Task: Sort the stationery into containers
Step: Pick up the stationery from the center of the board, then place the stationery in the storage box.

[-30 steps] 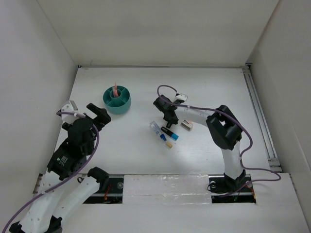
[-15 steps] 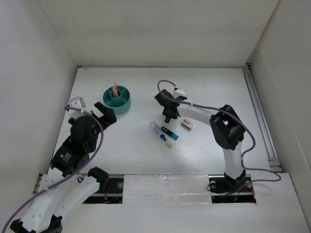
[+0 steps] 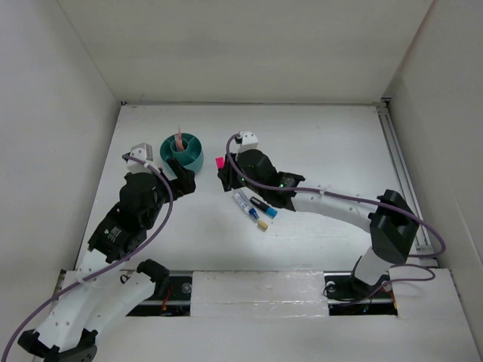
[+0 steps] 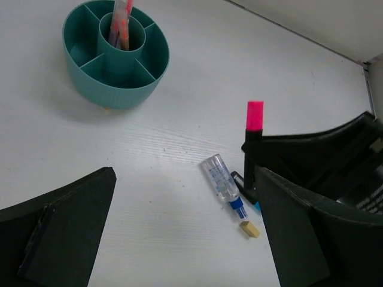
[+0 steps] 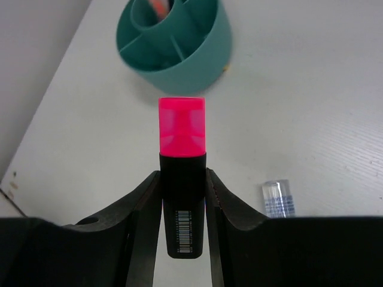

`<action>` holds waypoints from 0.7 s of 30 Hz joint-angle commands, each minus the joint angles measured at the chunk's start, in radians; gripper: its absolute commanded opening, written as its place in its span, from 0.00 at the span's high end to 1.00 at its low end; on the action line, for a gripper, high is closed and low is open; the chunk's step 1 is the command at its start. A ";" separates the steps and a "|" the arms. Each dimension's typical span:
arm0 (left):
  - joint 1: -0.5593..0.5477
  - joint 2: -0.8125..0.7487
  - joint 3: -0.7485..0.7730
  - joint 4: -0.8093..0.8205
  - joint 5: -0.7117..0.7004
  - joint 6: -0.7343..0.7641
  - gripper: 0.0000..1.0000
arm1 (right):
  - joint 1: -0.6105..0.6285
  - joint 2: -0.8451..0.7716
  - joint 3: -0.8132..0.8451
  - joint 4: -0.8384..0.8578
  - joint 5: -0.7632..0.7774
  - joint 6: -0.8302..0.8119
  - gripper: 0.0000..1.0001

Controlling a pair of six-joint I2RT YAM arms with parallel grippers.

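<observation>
right claw clamped on marker | long axis, pink cap first, points at cup | cup lies ahead, apart | left claw slack, empty, beside cup

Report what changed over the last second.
The right gripper, shut on the black marker with a pink cap, swung left toward the round teal plastic organiser cup. The open left gripper edged closer to that cup too. The cup and the loose pens stayed put.

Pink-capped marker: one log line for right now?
right fingers: gripping pink-capped marker | organiser cup: two pens inside | left fingers: open
</observation>
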 commanded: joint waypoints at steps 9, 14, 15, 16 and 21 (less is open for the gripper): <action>0.005 0.021 0.015 -0.001 -0.007 -0.054 0.00 | 0.149 -0.159 -0.267 0.484 -0.112 -0.354 1.00; 0.005 0.039 0.015 0.020 0.076 -0.030 0.00 | 0.167 -0.148 -0.267 0.547 -0.103 -0.384 1.00; 0.005 0.051 0.015 0.029 0.093 -0.029 0.00 | 0.167 -0.138 -0.267 0.574 -0.103 -0.384 1.00; 0.005 0.052 0.015 0.029 0.125 -0.017 0.00 | 0.167 -0.125 -0.253 0.574 -0.094 -0.384 1.00; 0.005 0.062 0.015 0.040 0.162 -0.017 0.00 | 0.176 -0.096 -0.215 0.596 -0.140 -0.395 1.00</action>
